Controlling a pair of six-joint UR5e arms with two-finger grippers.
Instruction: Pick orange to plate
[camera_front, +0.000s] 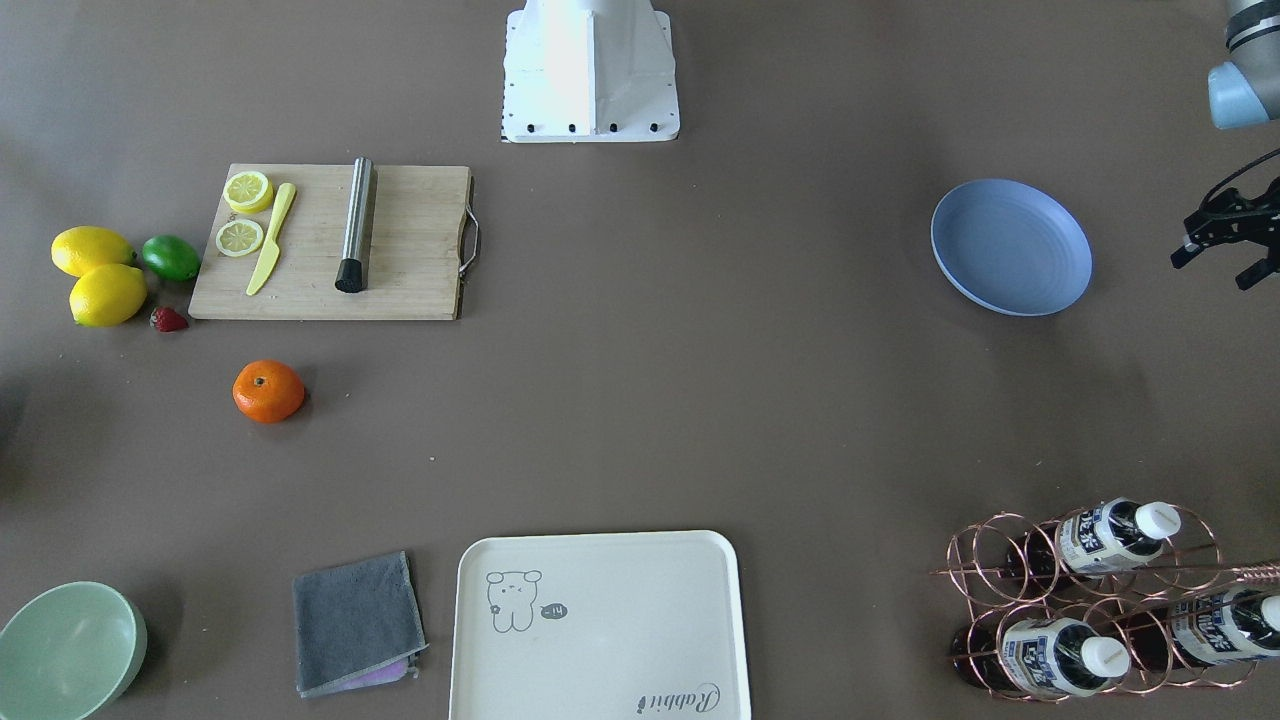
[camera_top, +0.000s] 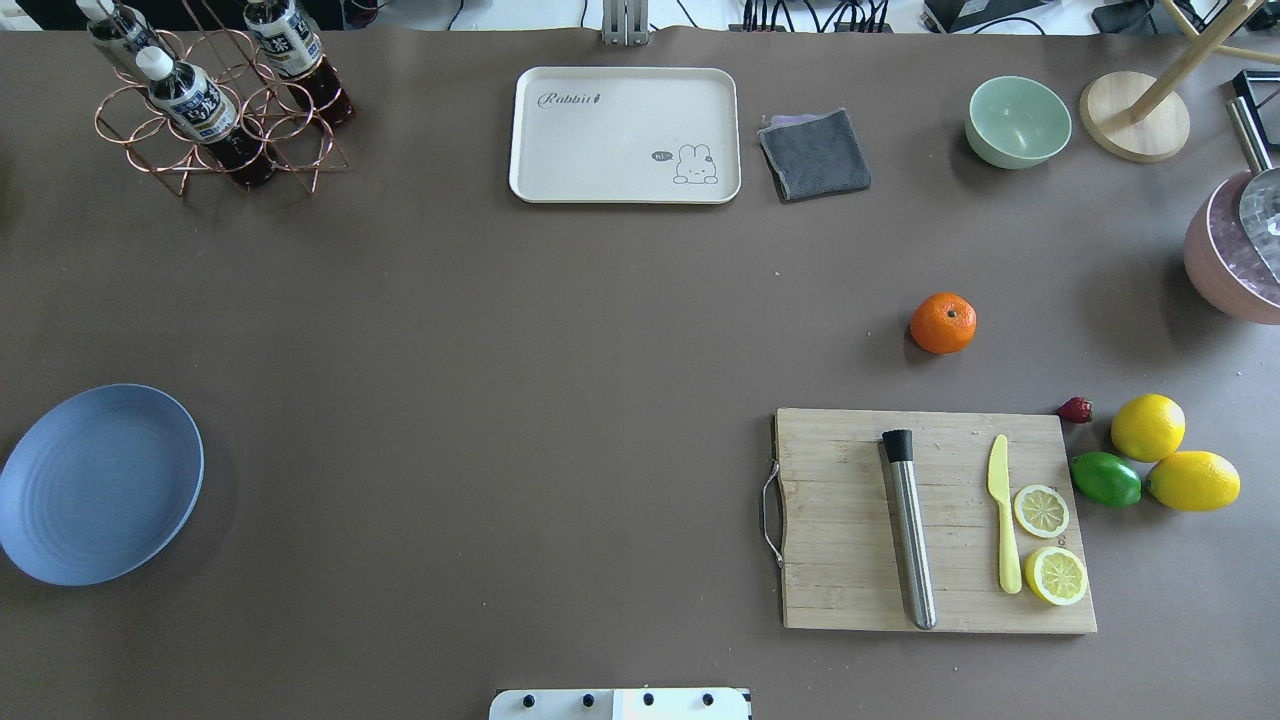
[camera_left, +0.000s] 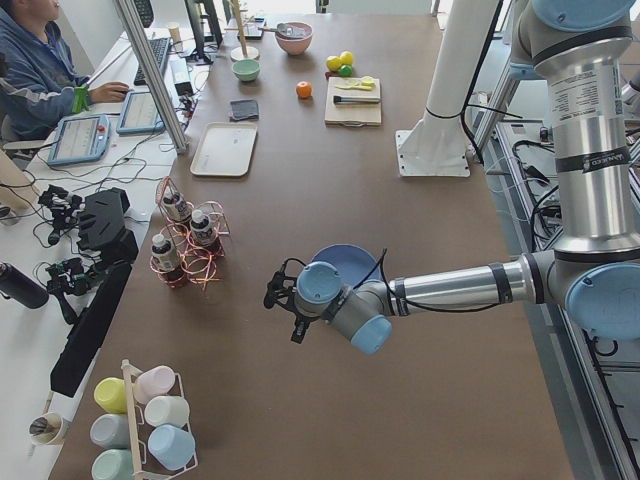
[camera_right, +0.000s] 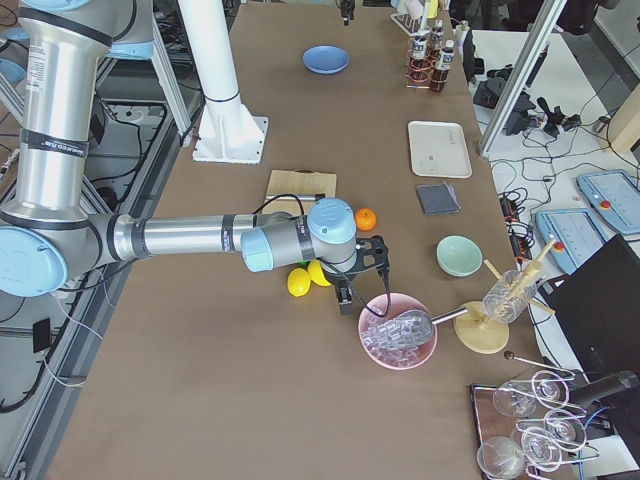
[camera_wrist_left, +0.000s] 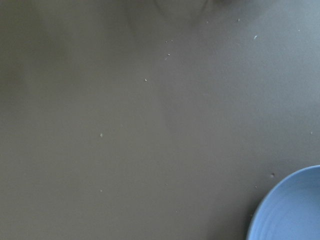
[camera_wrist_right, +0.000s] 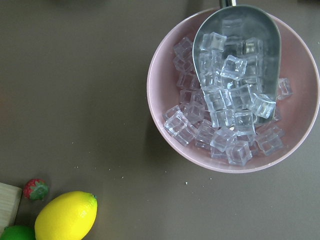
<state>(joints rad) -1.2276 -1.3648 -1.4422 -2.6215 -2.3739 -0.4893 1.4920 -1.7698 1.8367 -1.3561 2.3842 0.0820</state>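
Observation:
The orange (camera_front: 268, 390) (camera_top: 943, 322) lies alone on the brown table, just off the far side of the cutting board (camera_top: 935, 520). Across the table sits the pale-blue plate (camera_front: 1010, 247) (camera_top: 95, 483), with nothing on it; its rim also shows in the left wrist view (camera_wrist_left: 292, 210). My left gripper (camera_front: 1215, 268) hovers just outside the plate, fingers apart and holding nothing. My right gripper (camera_right: 360, 275) hangs over the table between the lemons and the pink bowl, near the orange (camera_right: 366, 219). It is open and holds nothing.
On the cutting board are a steel muddler (camera_top: 908, 528), a yellow knife and lemon slices. Beside the board are two lemons (camera_top: 1148, 427), a lime (camera_top: 1105, 479) and a strawberry. Cream tray (camera_top: 625, 135), grey cloth, green bowl (camera_top: 1018, 121), bottle rack (camera_top: 215, 100), pink ice bowl (camera_wrist_right: 235, 90).

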